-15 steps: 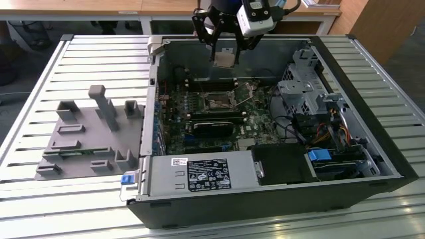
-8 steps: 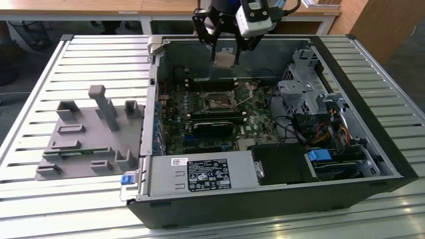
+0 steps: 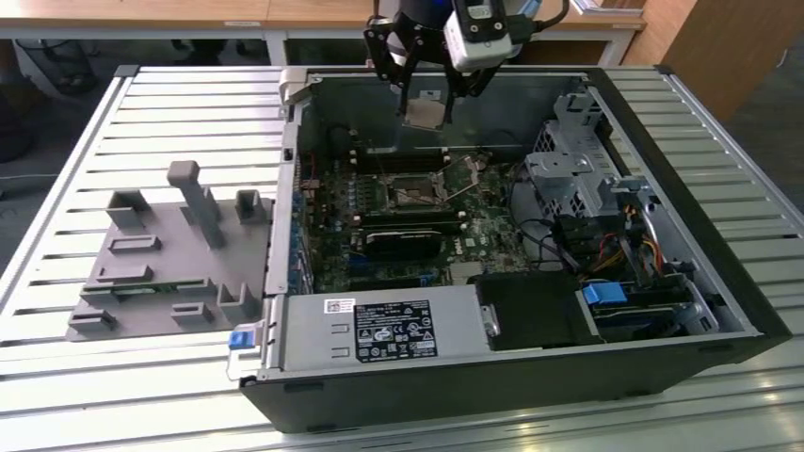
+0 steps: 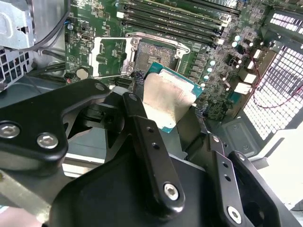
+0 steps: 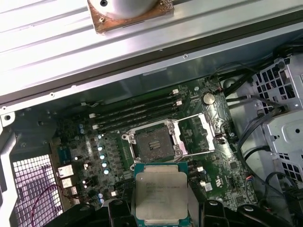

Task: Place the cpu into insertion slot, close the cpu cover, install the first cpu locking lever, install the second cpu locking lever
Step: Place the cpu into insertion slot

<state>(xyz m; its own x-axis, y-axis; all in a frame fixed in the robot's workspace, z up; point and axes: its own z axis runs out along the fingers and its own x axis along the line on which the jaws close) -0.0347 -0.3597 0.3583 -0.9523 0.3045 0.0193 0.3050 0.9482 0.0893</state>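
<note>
A: Exterior view?
B: High, off the arm, looking obliquely down across the slatted table (image 3: 126, 381) into the open computer case (image 3: 503, 391).
A: Wrist views?
B: Both sit close above the green board (image 5: 215, 165) (image 4: 94, 28) and face it from opposite sides. Both wrist views share the insertion slot (image 5: 152, 144) (image 4: 150, 56) and the cpu (image 5: 161, 194) (image 4: 165, 101).

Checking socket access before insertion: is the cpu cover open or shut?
Open. The cpu cover lies flipped beside the insertion slot, whose dark centre is exposed; the cpu is in the hand.

Matte blk jaws w/ hinged link bars (image 4: 150, 153), silver screws (image 4: 171, 190), white-grey cam housing (image 3: 479, 34) at wrist
</note>
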